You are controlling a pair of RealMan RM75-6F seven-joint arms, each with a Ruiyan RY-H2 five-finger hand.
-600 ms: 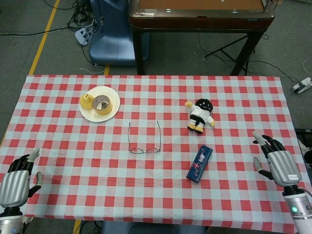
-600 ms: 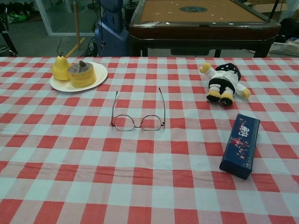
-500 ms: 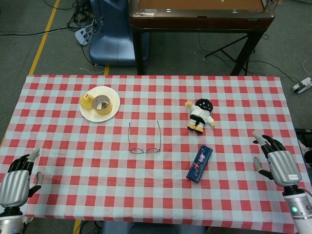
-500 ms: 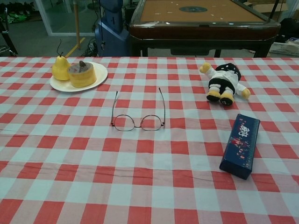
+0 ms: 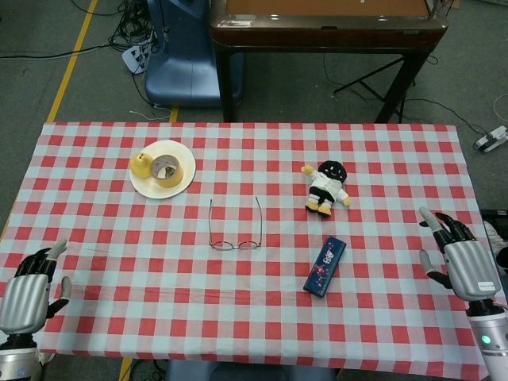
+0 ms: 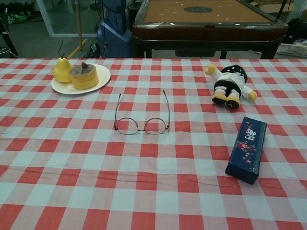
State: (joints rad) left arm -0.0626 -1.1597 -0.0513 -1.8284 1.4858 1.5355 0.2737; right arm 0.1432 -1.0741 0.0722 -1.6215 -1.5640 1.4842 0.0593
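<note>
Blue box (image 5: 325,266): flat, oblong, dark blue with printed pattern. Lies slantwise on the bench (image 5: 381,159), right of centre toward the near edge. Of all the items it is nearest the right hand (image 5: 463,264), yet apart from it.

Right hand: at the bench's right edge near the near corner, fingers spread and extended, holding nothing. Head view only.

Left hand (image 5: 25,295): at the near left corner, fingers loosely apart, holding nothing, well apart from every item.

Plush doll (image 5: 325,187): black head, white shirt, yellow feet; lying just beyond the blue box, toward the far edge.

Spectacles (image 5: 235,226): thin wire frame, arms unfolded and pointing to the far edge, lenses toward the near edge; about mid-bench.

Plate (image 5: 184,176): cream, toward the far left corner, bearing a yellow pear (image 5: 140,164) and a small cake (image 5: 166,169) side by side.

Hazards, as judged:
- The box lies flat and low; fingers coming down on it may push it along the checked cloth rather than get under it.
- A sideways slide could carry it into the plush doll.
- A sweep toward mid-bench could snag or bend the fragile spectacles.
- Dragging fingers could bunch the cloth and shift everything on it.
</note>
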